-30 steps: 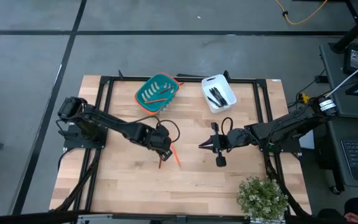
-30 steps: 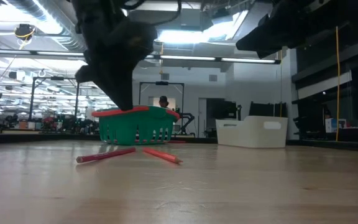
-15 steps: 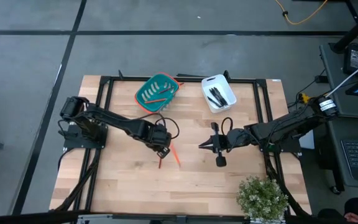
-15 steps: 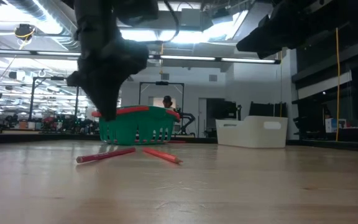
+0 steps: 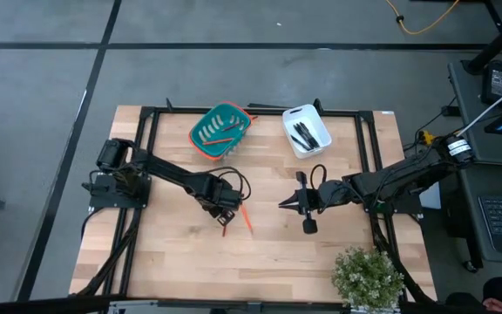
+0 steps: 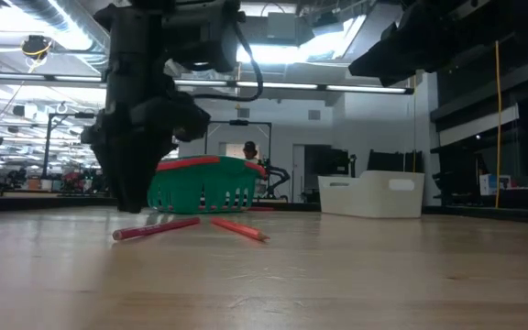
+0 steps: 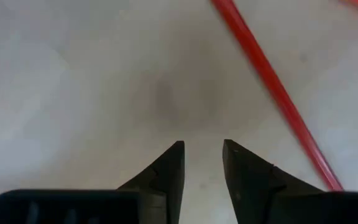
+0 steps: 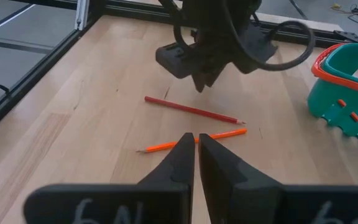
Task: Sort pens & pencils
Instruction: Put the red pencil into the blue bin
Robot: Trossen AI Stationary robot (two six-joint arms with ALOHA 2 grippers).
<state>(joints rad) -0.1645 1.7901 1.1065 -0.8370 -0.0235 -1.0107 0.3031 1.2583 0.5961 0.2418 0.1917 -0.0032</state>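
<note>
Two pencils lie flat on the wooden table near its middle: a red one (image 5: 226, 228) (image 7: 272, 87) and an orange one (image 5: 247, 218) (image 8: 225, 134). My left gripper (image 7: 202, 149) (image 5: 225, 209) points down just above the table beside the red pencil. It is open, with bare wood between its fingers. My right gripper (image 8: 196, 140) (image 5: 284, 205) hovers shut to the right of the pencils. A green basket (image 5: 220, 131) at the far side holds an orange pencil. A white bin (image 5: 306, 129) beside it holds black pens.
A potted plant (image 5: 369, 275) stands at the table's near right corner. A black frame (image 5: 146, 139) runs around the table's edges. Bare wood lies on the near side of the pencils.
My left gripper has sunk toward the table beside the red pencil and has tipped until it points straight down. The pencils lie where they were.
</note>
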